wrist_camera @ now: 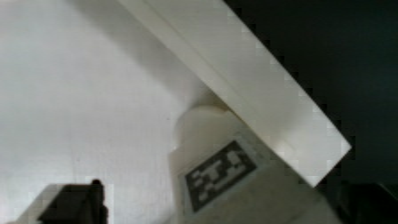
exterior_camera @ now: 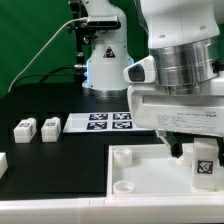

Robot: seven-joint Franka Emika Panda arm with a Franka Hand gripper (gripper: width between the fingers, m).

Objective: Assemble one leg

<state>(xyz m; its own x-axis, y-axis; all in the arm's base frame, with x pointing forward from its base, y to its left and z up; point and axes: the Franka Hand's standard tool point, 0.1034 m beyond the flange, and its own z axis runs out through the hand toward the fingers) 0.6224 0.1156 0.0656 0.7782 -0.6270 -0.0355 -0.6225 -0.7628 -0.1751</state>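
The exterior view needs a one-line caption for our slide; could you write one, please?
The claw hovers open by a tagged leg in the white tray, two more legs waiting beside the marker board.
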